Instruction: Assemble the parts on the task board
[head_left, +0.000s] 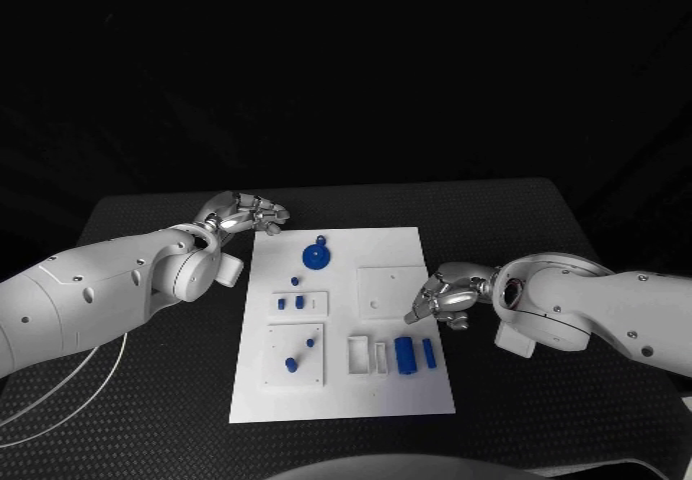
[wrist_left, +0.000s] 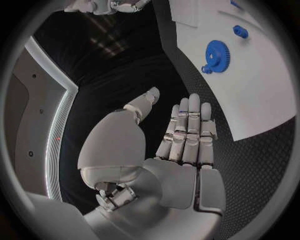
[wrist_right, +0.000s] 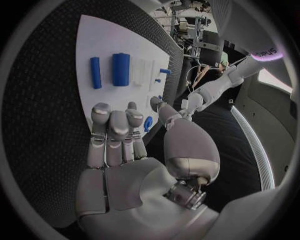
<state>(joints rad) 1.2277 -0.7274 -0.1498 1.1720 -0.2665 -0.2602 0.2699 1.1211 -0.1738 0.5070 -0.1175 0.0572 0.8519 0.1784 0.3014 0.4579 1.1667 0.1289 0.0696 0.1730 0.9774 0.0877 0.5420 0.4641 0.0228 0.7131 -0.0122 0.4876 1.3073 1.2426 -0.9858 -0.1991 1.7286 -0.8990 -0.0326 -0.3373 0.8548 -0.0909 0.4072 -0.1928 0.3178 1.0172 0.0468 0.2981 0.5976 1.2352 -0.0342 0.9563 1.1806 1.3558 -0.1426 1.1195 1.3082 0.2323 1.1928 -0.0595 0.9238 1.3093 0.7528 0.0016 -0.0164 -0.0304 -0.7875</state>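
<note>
The right hand (head_left: 440, 297) hovers at the task board's (head_left: 346, 395) right edge, fingers loosely spread and holding nothing; the left hand (head_left: 248, 213) sits just off the board's far left corner, fingers apart and empty too. The likely step is a first pick, so the right hand should come down squarely over the two blue cylinders (head_left: 414, 353) lying side by side near the board's right edge and pinch one without nudging its neighbour. The blue gear (head_left: 316, 256) rests near the board's far end, close to the left hand. Small blue pegs (head_left: 293, 301) stand in white holders on the board's left half; a low sweep could knock them.
</note>
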